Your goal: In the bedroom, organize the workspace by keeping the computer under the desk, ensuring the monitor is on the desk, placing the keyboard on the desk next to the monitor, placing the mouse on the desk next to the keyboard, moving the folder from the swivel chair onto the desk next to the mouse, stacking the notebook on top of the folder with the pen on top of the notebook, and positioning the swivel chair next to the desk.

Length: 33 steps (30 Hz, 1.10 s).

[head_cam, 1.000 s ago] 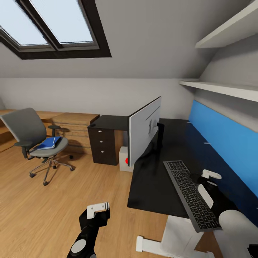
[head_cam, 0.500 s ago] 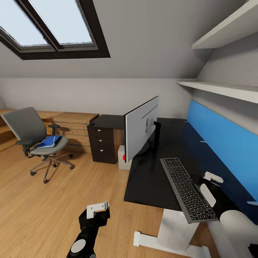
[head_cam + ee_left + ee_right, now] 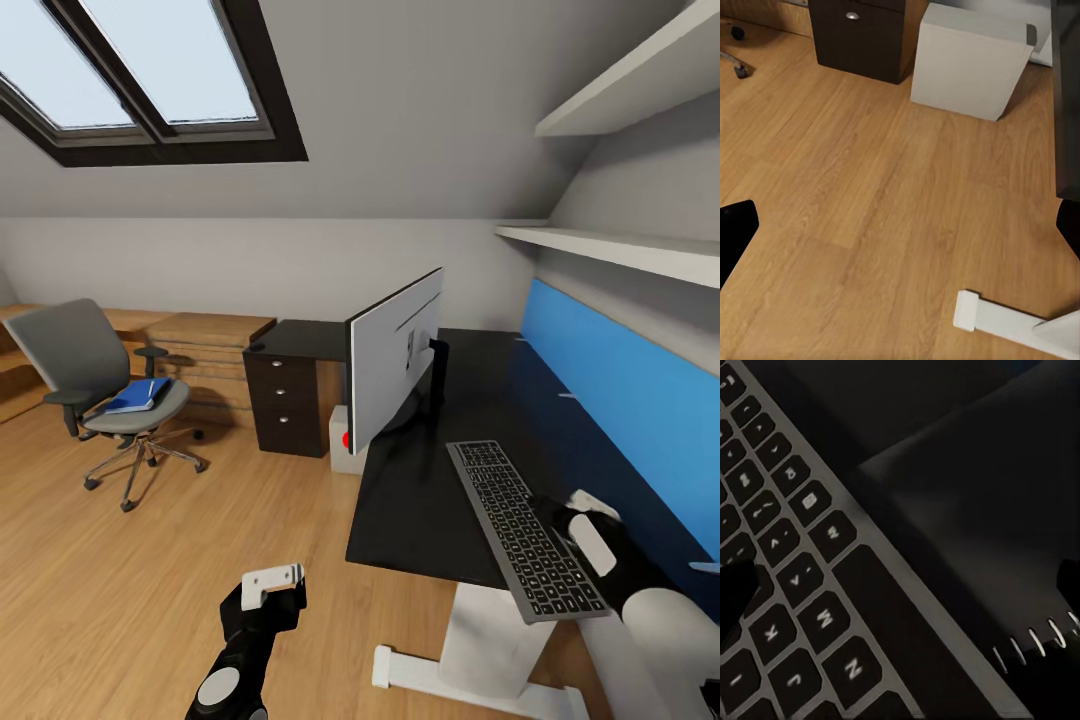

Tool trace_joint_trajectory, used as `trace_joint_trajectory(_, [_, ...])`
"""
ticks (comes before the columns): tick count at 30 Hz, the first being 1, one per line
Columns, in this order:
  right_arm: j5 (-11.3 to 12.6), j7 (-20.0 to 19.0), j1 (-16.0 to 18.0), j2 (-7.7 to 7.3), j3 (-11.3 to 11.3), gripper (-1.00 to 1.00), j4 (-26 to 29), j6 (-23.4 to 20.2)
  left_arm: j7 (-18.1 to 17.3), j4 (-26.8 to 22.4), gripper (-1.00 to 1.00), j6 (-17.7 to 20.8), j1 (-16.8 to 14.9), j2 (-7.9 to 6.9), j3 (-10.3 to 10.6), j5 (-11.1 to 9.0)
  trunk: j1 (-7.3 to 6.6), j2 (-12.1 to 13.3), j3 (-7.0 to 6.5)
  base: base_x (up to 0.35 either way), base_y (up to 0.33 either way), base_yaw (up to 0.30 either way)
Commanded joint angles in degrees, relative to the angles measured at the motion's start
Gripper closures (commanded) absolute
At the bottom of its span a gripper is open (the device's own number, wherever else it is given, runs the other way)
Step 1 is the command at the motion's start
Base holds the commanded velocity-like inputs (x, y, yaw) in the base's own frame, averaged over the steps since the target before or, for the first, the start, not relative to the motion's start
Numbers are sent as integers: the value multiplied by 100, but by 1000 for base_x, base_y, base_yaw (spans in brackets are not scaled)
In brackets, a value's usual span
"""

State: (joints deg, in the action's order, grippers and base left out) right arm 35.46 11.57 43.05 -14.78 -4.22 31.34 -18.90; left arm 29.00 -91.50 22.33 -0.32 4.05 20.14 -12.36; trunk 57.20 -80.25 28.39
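**Keyboard lies on the desk, right gripper low beside it**

Keyboard (image 3: pixel 527 530) rests flat on the black top of the desk (image 3: pixel 420 500), running from near the monitor (image 3: pixel 392 372) toward the near edge, where its near end juts slightly past the top. The monitor stands upright at the desk's left edge, silver back toward the camera. The right gripper (image 3: pixel 585 515) sits low over the desktop just right of the keyboard; in the right wrist view its dark fingertips (image 3: pixel 735 589) stand wide apart with the keyboard's edge (image 3: pixel 832 585) between them, holding nothing. The left gripper (image 3: pixel 272 582) hangs over the wood floor (image 3: pixel 150 580) near the desk's near-left corner, its fingers spread and empty. The computer (image 3: pixel 971 61) stands on the floor beside the black drawer unit (image 3: pixel 288 400). Far left, the swivel chair (image 3: pixel 100 395) stands well apart from the desk, the blue folder (image 3: pixel 138 396) on its seat.
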Motion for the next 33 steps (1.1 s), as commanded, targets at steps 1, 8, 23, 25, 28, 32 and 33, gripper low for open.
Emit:
trace_joint_trajectory(1, [104,36,1,-15,-3,-100,11,-49,44,-8,-100,16,-3,-1,8,-48,0,-3,6,0,0,0])
trace_joint_trajectory(8, [336,30,1,-73,-17,-100,4,-218,42,-8,-100,17,-3,-1,8,-48,0,-3,6,-14,0,0])
trace_joint_trajectory(23, [361,29,1,-65,-18,-100,-2,-237,43,-8,-100,17,-3,-1,8,-48,0,-3,6,-119,0,0])
trace_joint_trajectory(25, [363,29,1,-51,-18,-100,-4,-237,42,-8,-100,17,-3,-1,8,-48,0,-3,6,-93,0,0])
trace_joint_trajectory(28, [369,29,1,-20,-16,-100,-9,-237,41,-8,-100,17,-3,-1,1,-48,0,-3,6,-259,0,0])
trace_joint_trajectory(32, [390,29,1,-2,-11,-100,-57,-237,42,-8,-100,17,-3,-1,-1,-48,0,-3,6,-135,0,0])
trace_joint_trajectory(33, [394,29,1,1,-10,-100,-67,-237,43,-8,-100,17,-3,-1,-1,-48,0,-3,6,-38,0,0])
